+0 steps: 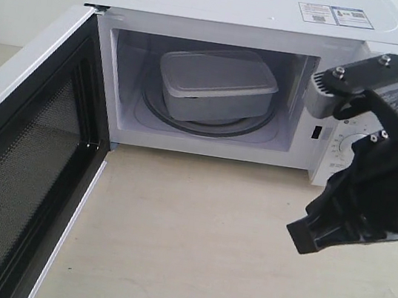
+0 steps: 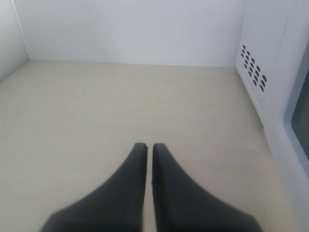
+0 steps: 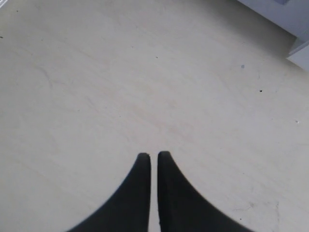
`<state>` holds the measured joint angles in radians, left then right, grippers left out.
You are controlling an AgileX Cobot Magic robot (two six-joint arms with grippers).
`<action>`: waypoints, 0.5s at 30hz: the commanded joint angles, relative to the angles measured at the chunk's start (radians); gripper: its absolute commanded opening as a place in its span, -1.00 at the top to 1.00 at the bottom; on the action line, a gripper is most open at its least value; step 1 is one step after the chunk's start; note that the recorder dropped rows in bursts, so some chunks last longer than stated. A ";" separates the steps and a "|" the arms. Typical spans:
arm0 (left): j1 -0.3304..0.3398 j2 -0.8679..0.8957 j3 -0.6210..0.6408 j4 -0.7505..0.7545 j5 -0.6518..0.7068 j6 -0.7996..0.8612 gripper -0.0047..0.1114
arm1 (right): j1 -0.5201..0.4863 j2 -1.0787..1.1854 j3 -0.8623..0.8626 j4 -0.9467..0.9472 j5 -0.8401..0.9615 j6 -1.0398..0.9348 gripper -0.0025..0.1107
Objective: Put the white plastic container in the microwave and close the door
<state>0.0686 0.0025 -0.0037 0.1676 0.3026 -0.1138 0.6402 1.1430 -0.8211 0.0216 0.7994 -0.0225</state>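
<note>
On the left side, the left fingers [image 2: 137, 157] are hanging over the pale surface [image 1: 192, 245]. They are pressed together with only a thin slit between them and are gripping nothing. The vented side wall of the microwave [image 1: 243, 6] is standing just beside them. The door [image 1: 25, 160] is standing wide open, showing its black inner face and mesh window. Inside the cavity, the white plastic container [image 1: 216, 84] is sitting with its lid on, on the glass turntable [image 1: 251, 129]. At the right, the right fingers [image 1: 312, 237] are hovering in front of the control panel, also pressed together and empty.
</note>
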 commanded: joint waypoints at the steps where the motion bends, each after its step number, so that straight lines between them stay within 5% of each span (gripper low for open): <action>1: 0.000 -0.002 0.004 0.073 -0.130 -0.027 0.84 | -0.003 -0.005 0.037 -0.008 -0.062 -0.009 0.96; 11: 0.000 -0.002 0.004 -0.023 -0.673 -0.115 0.84 | -0.003 -0.065 0.037 0.000 -0.080 -0.004 0.96; 15: 0.000 -0.002 -0.077 -0.277 -0.593 -0.122 0.84 | -0.003 -0.085 0.024 -0.004 -0.081 0.015 0.96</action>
<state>0.0686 0.0025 -0.0290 0.0781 -0.3135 -0.2189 0.6402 1.0744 -0.7862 0.0237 0.7233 -0.0151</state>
